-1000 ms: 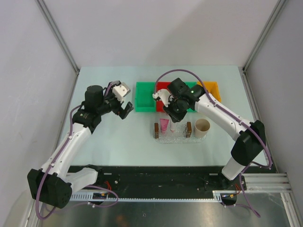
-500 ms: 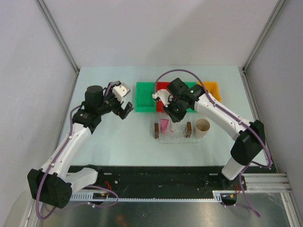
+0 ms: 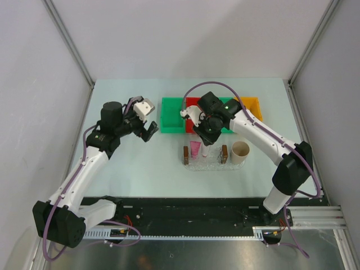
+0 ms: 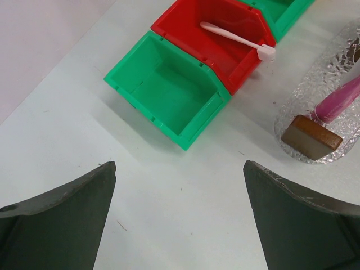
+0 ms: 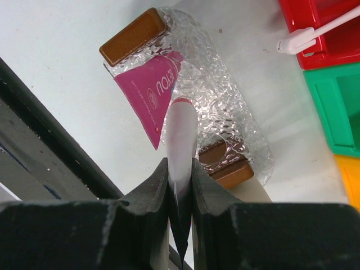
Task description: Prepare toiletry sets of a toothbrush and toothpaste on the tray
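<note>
**Toothpaste tube pinched above the tray (image 5: 225, 101)**

The right pincer (image 5: 180, 169) pinches the white toothpaste tube over the clear tray, where the pink toothpaste (image 5: 149, 90) lies beside one brown handle. The left pincer (image 4: 179, 169) hangs spread wide over the table (image 4: 67, 129). Farther back, a toothbrush (image 4: 236, 38) rests in the red bin (image 4: 185, 25).

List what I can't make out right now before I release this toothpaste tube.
- Right wrist view: white tube's flat end, partly hidden between right gripper fingers.
- Top view: whether it touches the tray; too small, under the wrist.
- Left wrist view: toothpaste and tray, cut off by the right edge.
</note>
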Motion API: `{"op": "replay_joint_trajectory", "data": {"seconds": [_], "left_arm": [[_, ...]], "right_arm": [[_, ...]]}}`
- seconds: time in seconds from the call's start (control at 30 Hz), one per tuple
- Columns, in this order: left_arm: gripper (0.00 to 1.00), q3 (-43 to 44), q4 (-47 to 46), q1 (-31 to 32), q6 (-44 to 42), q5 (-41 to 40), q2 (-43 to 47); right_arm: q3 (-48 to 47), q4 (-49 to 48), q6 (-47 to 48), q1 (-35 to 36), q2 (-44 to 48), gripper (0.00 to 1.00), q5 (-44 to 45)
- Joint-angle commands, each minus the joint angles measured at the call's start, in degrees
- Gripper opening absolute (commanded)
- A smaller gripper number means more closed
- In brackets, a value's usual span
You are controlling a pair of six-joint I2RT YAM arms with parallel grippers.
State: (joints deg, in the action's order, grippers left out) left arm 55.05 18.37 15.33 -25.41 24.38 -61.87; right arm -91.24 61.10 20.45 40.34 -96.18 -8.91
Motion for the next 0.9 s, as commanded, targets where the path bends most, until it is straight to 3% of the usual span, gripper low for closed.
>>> {"op": "replay_joint_trajectory", "data": {"seconds": [0.0,0.87], "left_arm": [[1.00,-0.7,-1.0,-0.6,1.0,1.5,0.2],[1.00,-1.1,-1.0,-0.7,1.1,1.7,0.2]], "right_arm": [[-2.7,0.0,-1.1,0.4,-0.1,0.00,-1.6],[0.3,-1.4,-0.1,0.4,0.0,0.00,0.3]]}}
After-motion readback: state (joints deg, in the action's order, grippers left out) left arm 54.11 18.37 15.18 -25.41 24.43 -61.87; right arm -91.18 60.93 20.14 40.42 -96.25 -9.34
